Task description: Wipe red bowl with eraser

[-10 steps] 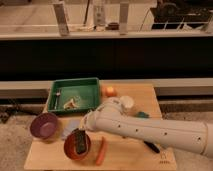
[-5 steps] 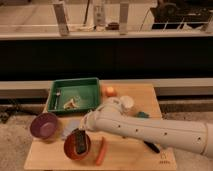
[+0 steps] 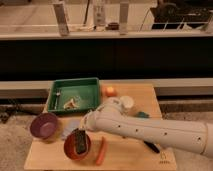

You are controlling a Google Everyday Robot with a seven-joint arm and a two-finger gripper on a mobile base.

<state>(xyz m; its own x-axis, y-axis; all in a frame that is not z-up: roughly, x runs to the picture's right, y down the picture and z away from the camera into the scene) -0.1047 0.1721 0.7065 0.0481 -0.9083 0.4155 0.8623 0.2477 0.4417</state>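
Note:
The red bowl [image 3: 75,148] sits on the wooden table [image 3: 130,159] near its front left. My gripper [image 3: 80,136], at the end of the white arm [image 3: 145,131] that reaches in from the right, is above the bowl. It is shut on the eraser [image 3: 80,142]. The arm hides the wrist.
A purple bowl [image 3: 44,125] stands left of the red one. A green tray [image 3: 75,95] with small items is behind. An orange stick [image 3: 101,150] lies right of the bowl. An orange ball [image 3: 110,91], a white cup [image 3: 127,102], a teal block [image 3: 142,114] and a black marker [image 3: 151,146] are nearby.

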